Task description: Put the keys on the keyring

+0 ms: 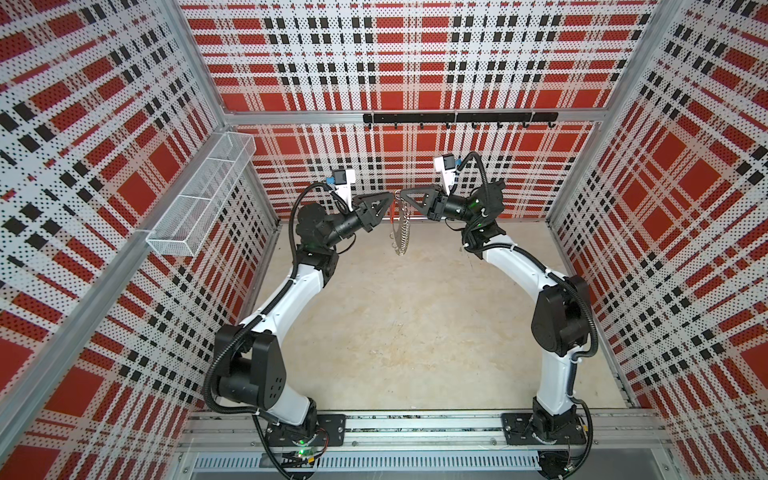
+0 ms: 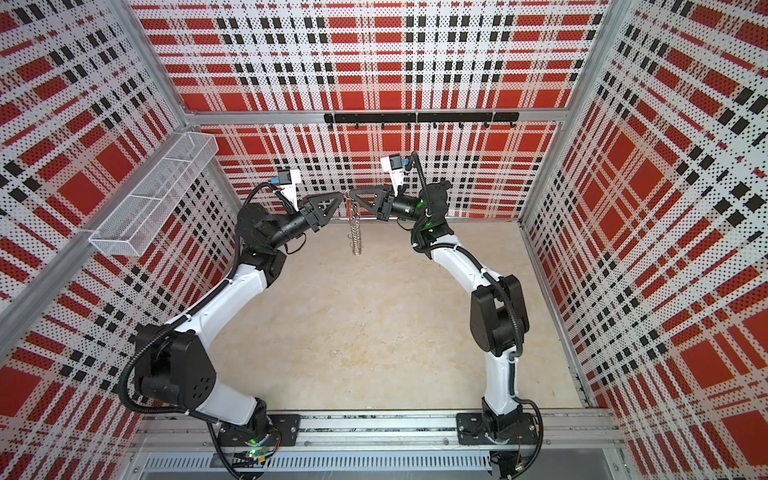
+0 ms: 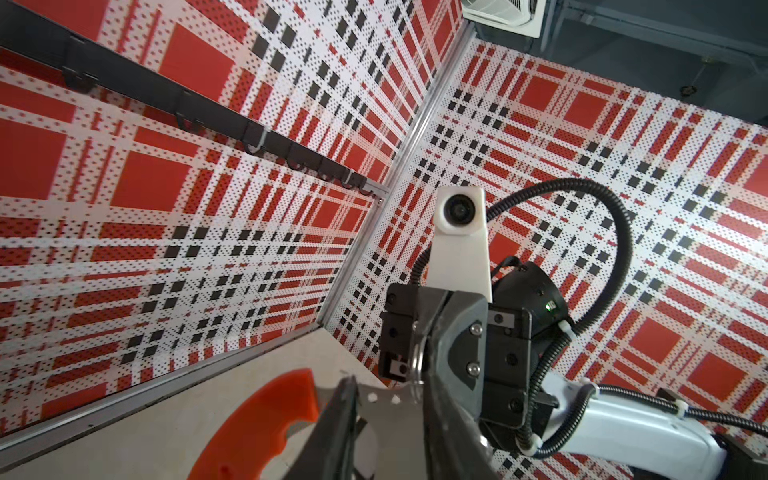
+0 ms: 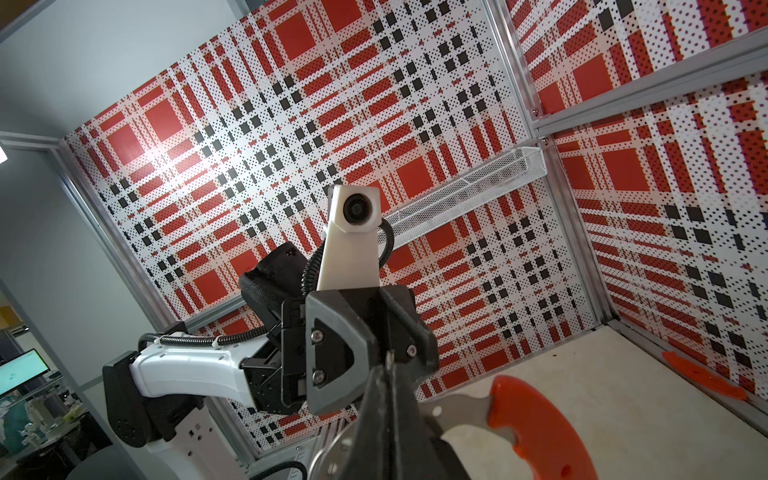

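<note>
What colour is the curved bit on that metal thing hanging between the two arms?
Orange-red; that curved segment shows best in the right wrist view.

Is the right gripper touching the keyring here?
Touching. In the right wrist view the right gripper has its jaws shut on the keyring, whose grey band comes out from between them beside the red segment.

No legible text, labels, brands, numbers or signs in any view.
</note>
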`<state>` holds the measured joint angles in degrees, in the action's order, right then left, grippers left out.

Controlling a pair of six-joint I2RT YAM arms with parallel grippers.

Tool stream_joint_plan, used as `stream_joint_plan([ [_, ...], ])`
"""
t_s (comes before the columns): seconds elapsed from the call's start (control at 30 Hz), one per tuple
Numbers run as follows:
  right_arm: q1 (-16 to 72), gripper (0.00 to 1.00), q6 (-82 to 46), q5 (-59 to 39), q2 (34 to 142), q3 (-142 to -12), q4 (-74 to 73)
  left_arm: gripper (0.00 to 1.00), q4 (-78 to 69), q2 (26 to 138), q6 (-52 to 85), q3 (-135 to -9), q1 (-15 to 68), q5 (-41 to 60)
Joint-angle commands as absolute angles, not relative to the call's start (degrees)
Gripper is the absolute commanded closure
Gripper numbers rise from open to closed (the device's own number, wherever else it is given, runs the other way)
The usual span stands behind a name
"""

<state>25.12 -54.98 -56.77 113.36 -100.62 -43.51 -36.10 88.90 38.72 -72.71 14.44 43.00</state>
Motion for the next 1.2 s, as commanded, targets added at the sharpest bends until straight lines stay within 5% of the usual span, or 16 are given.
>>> stream_joint_plan([
  [0.0,25.71,1.00,-54.32,-57.39,112.94,-102.51,-44.77,0.71,-36.39,89.77,37.70,-75.01,15.99,46.01],
  [0.2,25.79,1.00,-54.23,-57.79,112.72,-102.48,-44.68,0.77,-36.47,90.24,37.97,-75.65,16.15,46.31],
  [0.43,26.01,1.00,-53.93,-59.11,112.44,-102.14,-44.35,1.00,-36.50,90.49,38.06,-75.67,16.17,46.66],
  [0.63,25.49,1.00,-46.77,-57.41,109.20,-99.80,-36.96,1.00,-36.66,90.25,37.86,-75.28,16.17,47.51],
  [0.73,23.59,0.64,-41.57,-54.02,105.50,-96.03,-32.79,1.00,-36.84,90.36,37.96,-75.23,16.17,48.49],
  [0.93,22.47,0.60,-25.48,-49.50,100.53,-93.00,-16.28,1.00,-42.32,91.24,42.59,-75.24,15.65,50.41],
  [1.17,25.08,0.57,-23.49,-50.64,100.11,-91.23,-15.16,1.00,-47.14,92.46,46.54,-75.65,15.73,50.96],
])
